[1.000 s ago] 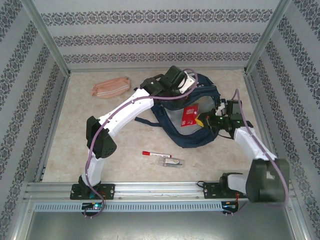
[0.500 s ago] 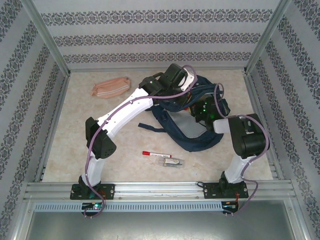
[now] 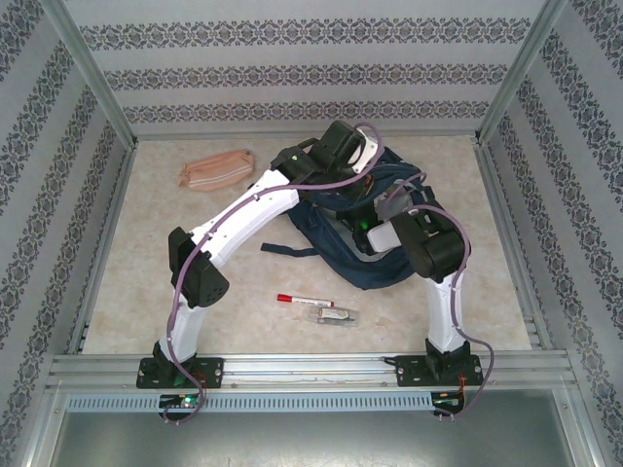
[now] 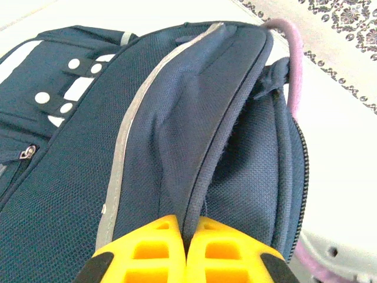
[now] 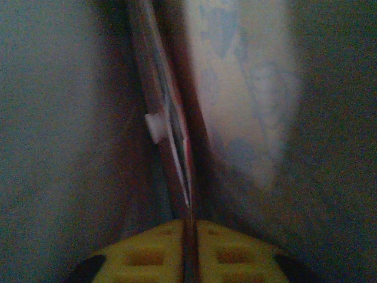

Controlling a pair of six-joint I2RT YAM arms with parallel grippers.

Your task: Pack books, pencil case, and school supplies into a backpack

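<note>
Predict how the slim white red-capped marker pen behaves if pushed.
The slim white red-capped marker pen looks round and lies on a smooth beige tabletop, so it probably rolls if nudged sideways. Thin, it is likely light and skids easily.

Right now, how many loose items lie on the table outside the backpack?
3: pencil case far left; marker pen and clear-wrapped item together, nearer than the backpack. The arms may hide more.

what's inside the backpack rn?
Inside the backpack, the right gripper pinches the red packet edge-on. A pale surface lies beside it, too dim to identify. The rest of the inside is dark or covered by fabric.
</note>
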